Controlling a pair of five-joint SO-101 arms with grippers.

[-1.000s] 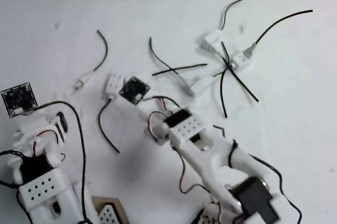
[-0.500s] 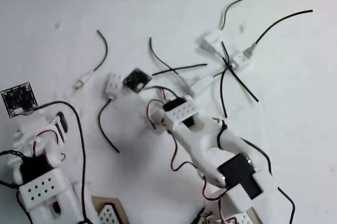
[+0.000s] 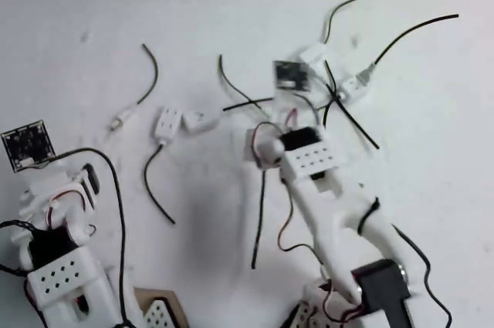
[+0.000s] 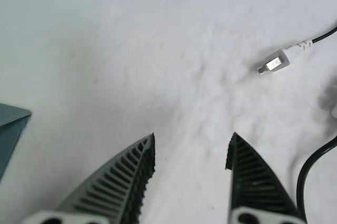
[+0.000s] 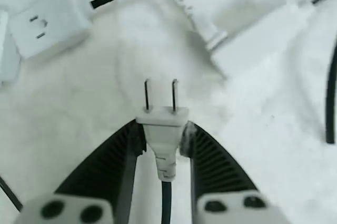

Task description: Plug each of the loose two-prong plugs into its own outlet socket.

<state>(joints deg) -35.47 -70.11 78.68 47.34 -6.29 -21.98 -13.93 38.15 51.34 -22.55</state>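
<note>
Where the high view looks down, the white right arm [image 3: 332, 197] sits mid-tabletop, w/ a white square outlet socket [image 3: 168, 121] nearer the left edge. L wrist view: left gripper [image 4: 190, 147] spread wide over the white tabletop [image 4: 105, 50]. R wrist view: right gripper [image 5: 162, 127] pinching a white two-prong plug on black cord [image 5: 160, 118], prongs pointing away from it.

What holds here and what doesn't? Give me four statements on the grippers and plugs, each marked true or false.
1. The right gripper is shut on a two-prong plug. True.
2. The left gripper holds a cable. False: it is open and empty.
3. The plug's prongs sit in the outlet socket. False: they are bare and apart from it.
4. The left gripper hangs over the table. True.
</note>
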